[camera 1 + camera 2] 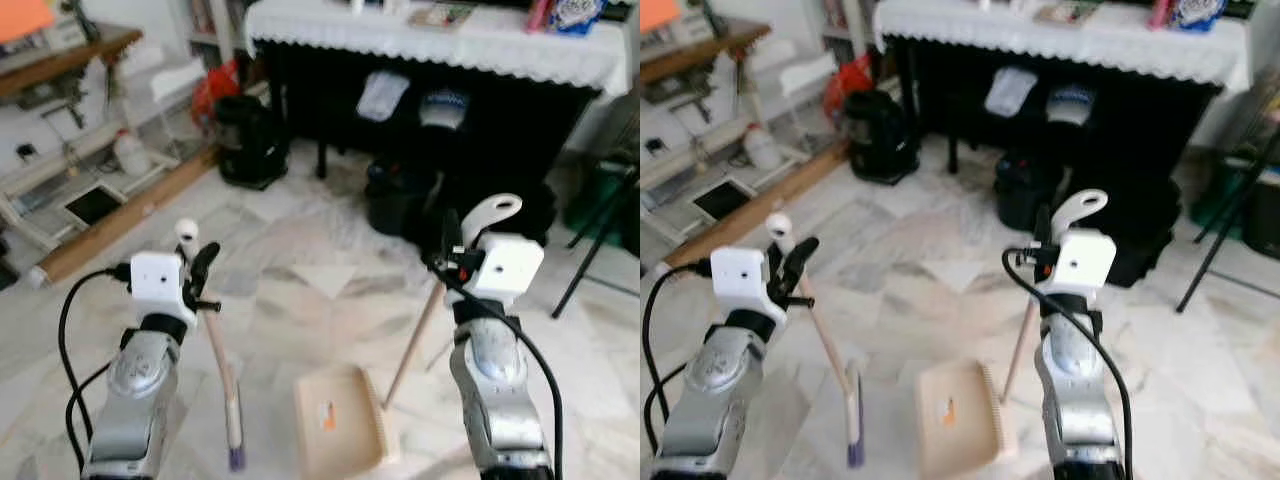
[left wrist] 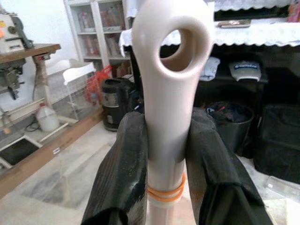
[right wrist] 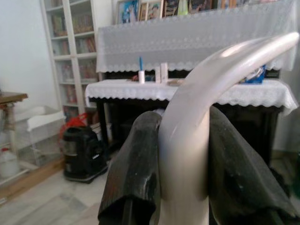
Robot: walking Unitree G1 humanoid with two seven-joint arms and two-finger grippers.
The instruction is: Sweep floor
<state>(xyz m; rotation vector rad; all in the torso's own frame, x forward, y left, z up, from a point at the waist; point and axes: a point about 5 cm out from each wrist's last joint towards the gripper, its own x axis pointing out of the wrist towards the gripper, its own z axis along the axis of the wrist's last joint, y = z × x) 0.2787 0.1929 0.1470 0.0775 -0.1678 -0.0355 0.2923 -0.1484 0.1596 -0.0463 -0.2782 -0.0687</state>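
Observation:
My left gripper (image 1: 201, 277) is shut on the beige handle of a small broom (image 1: 221, 367), just below its looped top end. The handle slants down to a brush head (image 1: 235, 448) with purple bristles on the marble floor. In the left wrist view the black fingers (image 2: 125, 173) clamp the broom handle (image 2: 166, 89) from both sides. My right gripper (image 1: 452, 258) is shut on the curved pale handle of a dustpan (image 1: 493, 212). Its stick runs down to the beige pan (image 1: 340, 422), which rests on the floor between my arms. The dustpan handle (image 3: 197, 112) sits between the right fingers (image 3: 136, 168).
A pale patch of marble lies on the floor ahead. Beyond it stands a black piano with a white lace cloth (image 1: 450, 42), black bags (image 1: 400, 195) and a black appliance (image 1: 250, 140). Left are wooden shelves (image 1: 60, 62) and a plank (image 1: 130, 215); right, a stand leg (image 1: 590, 262).

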